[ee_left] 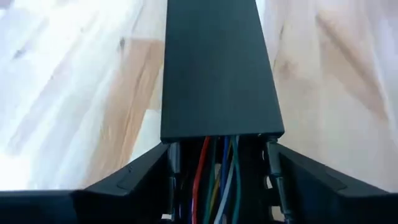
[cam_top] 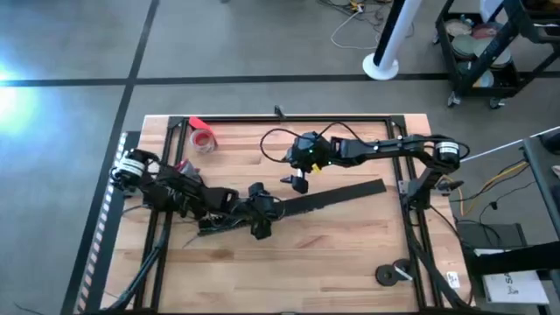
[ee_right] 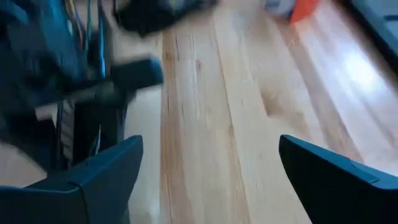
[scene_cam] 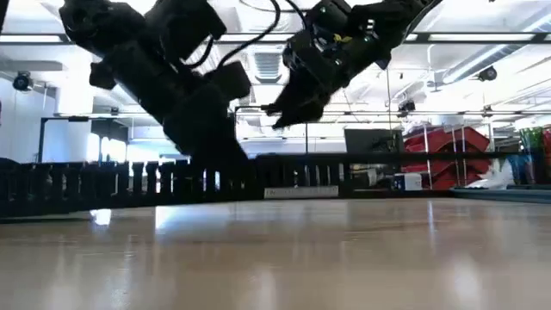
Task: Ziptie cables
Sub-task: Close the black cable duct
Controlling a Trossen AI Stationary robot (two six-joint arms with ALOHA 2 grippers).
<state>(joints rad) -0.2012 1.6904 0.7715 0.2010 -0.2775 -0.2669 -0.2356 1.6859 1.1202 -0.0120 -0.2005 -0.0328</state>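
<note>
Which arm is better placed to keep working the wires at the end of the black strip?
Left. The left claw is down at the black strip's end, its fingers flanking the cables. The right claw hangs open above the table, holding nothing.

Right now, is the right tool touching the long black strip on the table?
Apart. The low view shows the right tool hanging well above the tabletop, and its own wrist view shows open fingers with only bare wood between them, the black strip lying away.

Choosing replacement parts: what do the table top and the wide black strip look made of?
Table top: pale wooden planks, visible grain and joints, glossy reflective finish. Wide black strip: seemingly matte plastic, smooth, sharp-edged; coloured wires show beneath its end.
</note>
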